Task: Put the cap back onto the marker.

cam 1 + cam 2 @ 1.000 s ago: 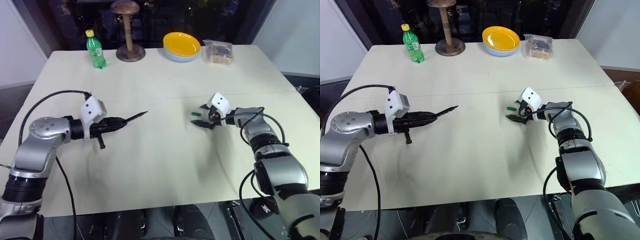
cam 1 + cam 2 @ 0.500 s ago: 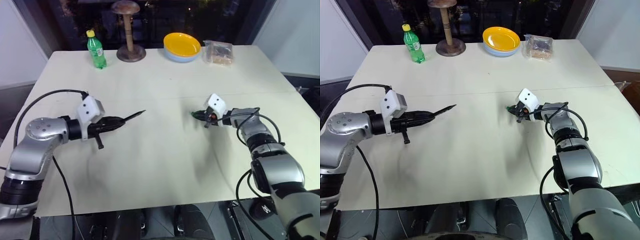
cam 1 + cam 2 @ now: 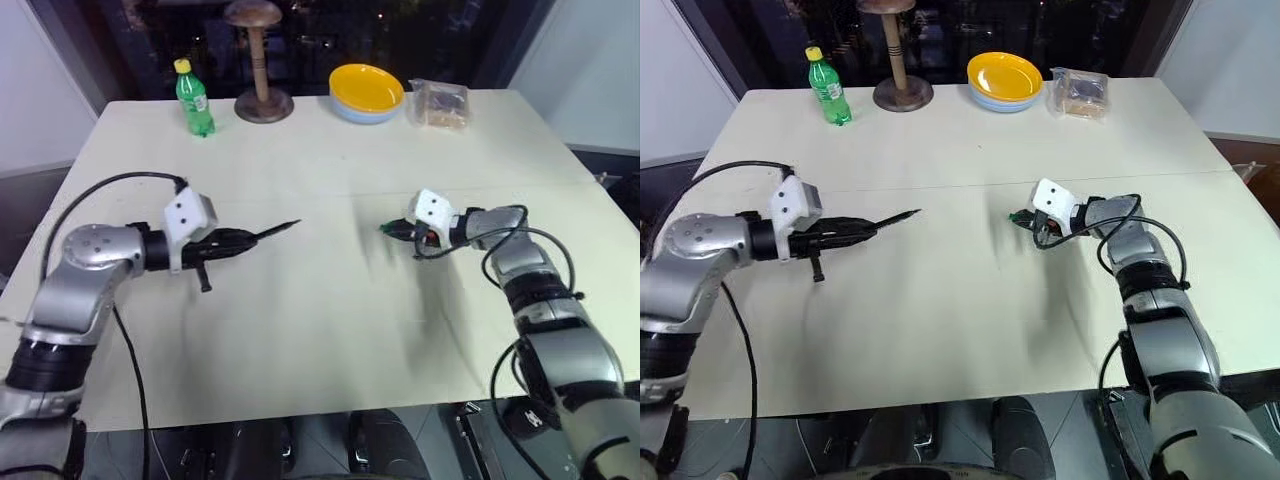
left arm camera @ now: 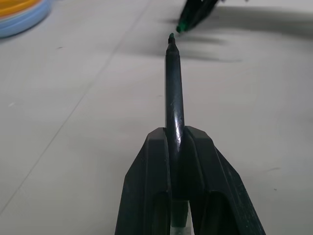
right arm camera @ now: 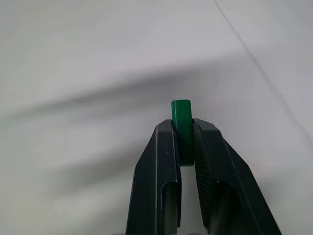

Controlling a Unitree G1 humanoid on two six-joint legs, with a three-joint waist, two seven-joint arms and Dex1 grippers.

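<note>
The marker [image 4: 173, 93] is clamped in the left pincer [image 3: 240, 243], its tip aimed toward three o'clock above the counter [image 3: 330, 320]. The cap [image 5: 182, 120] is pinched in the right pincer [image 3: 398, 231], well apart from the tip. A slight misalignment could make the tip strike the cap's rim; the shallow pinch could let the cap be twisted or dropped.

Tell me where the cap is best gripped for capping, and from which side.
Grip the cap across its round sides at the rear, as the right gripper does, coming from behind; that leaves the front end jutting free toward the marker tip.
</note>
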